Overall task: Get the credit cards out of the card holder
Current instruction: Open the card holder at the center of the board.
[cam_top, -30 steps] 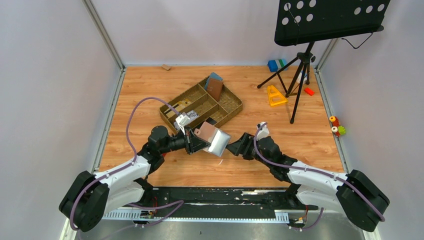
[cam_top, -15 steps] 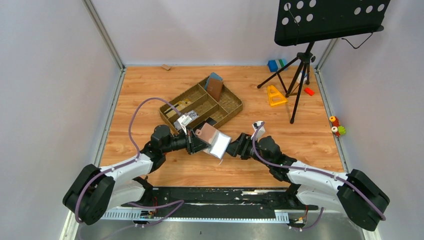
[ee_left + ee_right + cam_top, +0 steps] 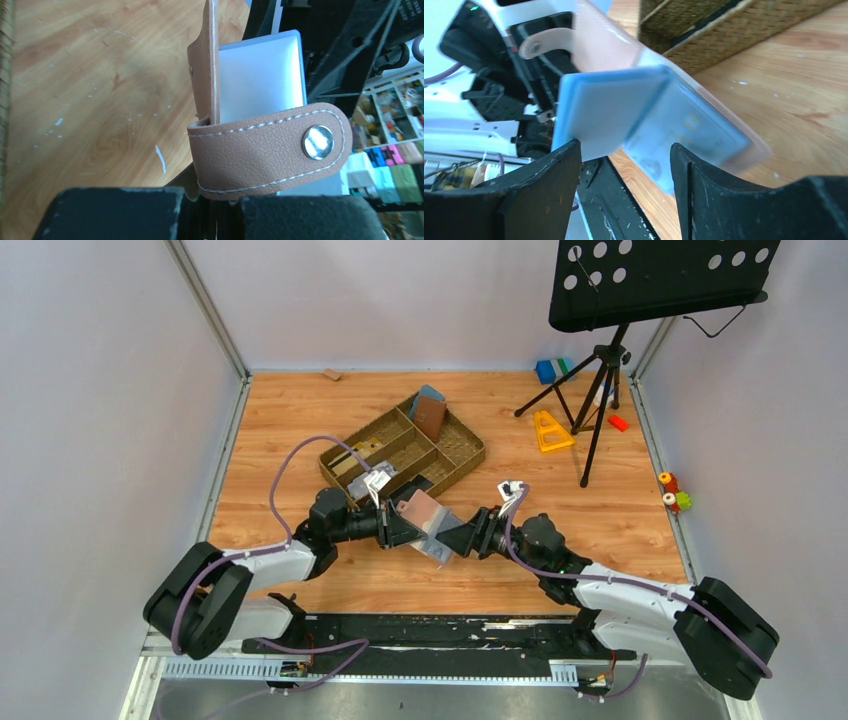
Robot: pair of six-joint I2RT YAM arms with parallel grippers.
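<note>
My left gripper [image 3: 398,527] is shut on the card holder [image 3: 425,518] and holds it open above the wooden floor. The holder is tan outside and blue-grey inside. In the left wrist view my left gripper [image 3: 212,217] pinches its near edge, with the tan closing tab [image 3: 265,152] and its metal snap in front and the blue-grey inside [image 3: 260,75] behind. My right gripper [image 3: 457,538] is open at the holder's lower right edge. In the right wrist view my right gripper [image 3: 624,167] is open, with the holder's blue-grey flap [image 3: 604,110] and a pale blue card [image 3: 686,135] just ahead of it, blurred.
A wicker tray [image 3: 462,452] with compartments lies behind the grippers and holds a reddish-brown and blue wallet pair [image 3: 430,415]. A music stand on a tripod [image 3: 600,370] is at the back right, with a yellow triangle [image 3: 550,430], a blue block [image 3: 548,370] and small toys [image 3: 672,490] nearby.
The right gripper has moved left up to the holder's edge. The left arm has tilted the holder, so less of its pale inside faces up.
</note>
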